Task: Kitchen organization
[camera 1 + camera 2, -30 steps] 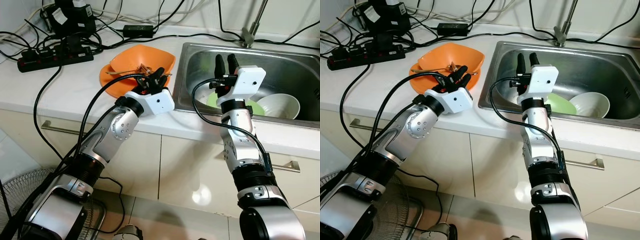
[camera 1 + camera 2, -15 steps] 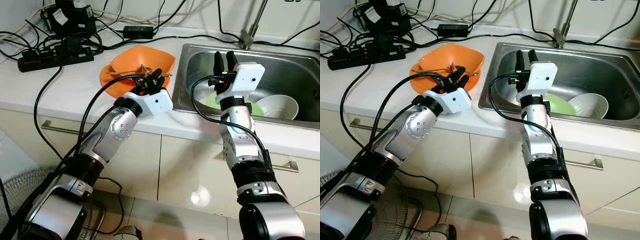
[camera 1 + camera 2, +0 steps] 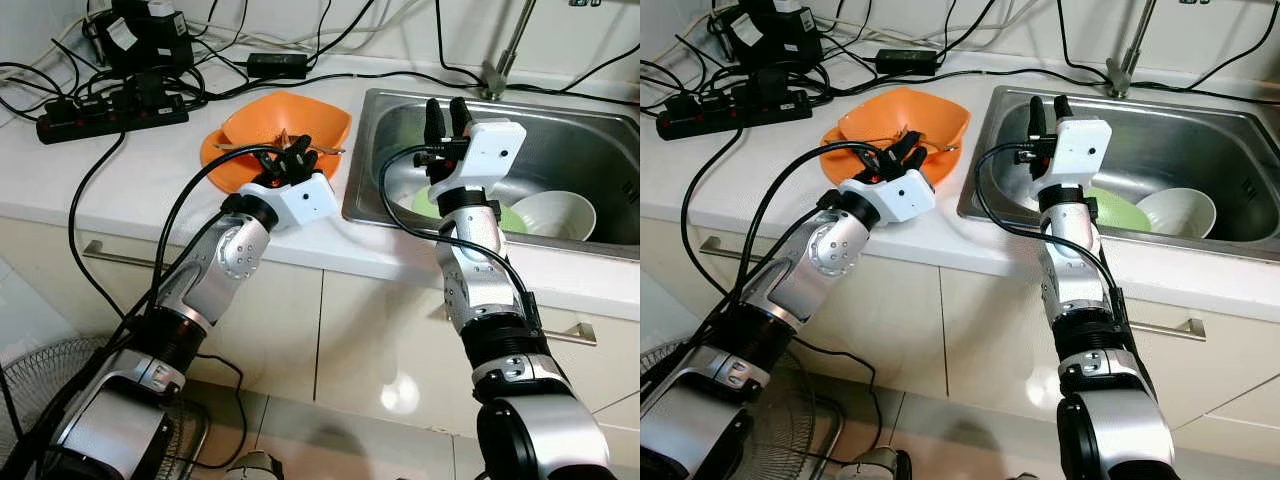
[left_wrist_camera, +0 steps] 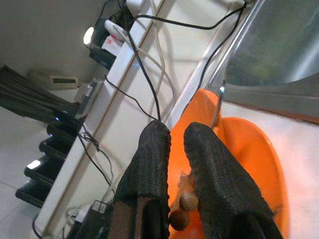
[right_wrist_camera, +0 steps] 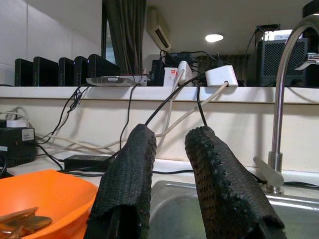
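An orange bowl (image 3: 260, 130) sits on the white counter just left of the steel sink (image 3: 560, 150). Brown utensils (image 4: 180, 209) lie in the bowl. My left gripper (image 3: 292, 153) reaches over the bowl's near rim and is open around the utensils' rounded ends. Held upright over the sink's left part, my right gripper (image 3: 446, 108) is open with nothing between its fingers. In the sink lie a green plate (image 3: 512, 216) and a white bowl (image 3: 562, 212).
A black power strip (image 3: 105, 112), an adapter and several cables crowd the counter's back left. The faucet (image 3: 505, 50) stands behind the sink. Cabinet doors with metal handles run below the counter. A floor fan (image 3: 40, 385) is at the lower left.
My left gripper has drawn back a little to the left over the bowl's rim. The right gripper has edged slightly up and left above the sink.
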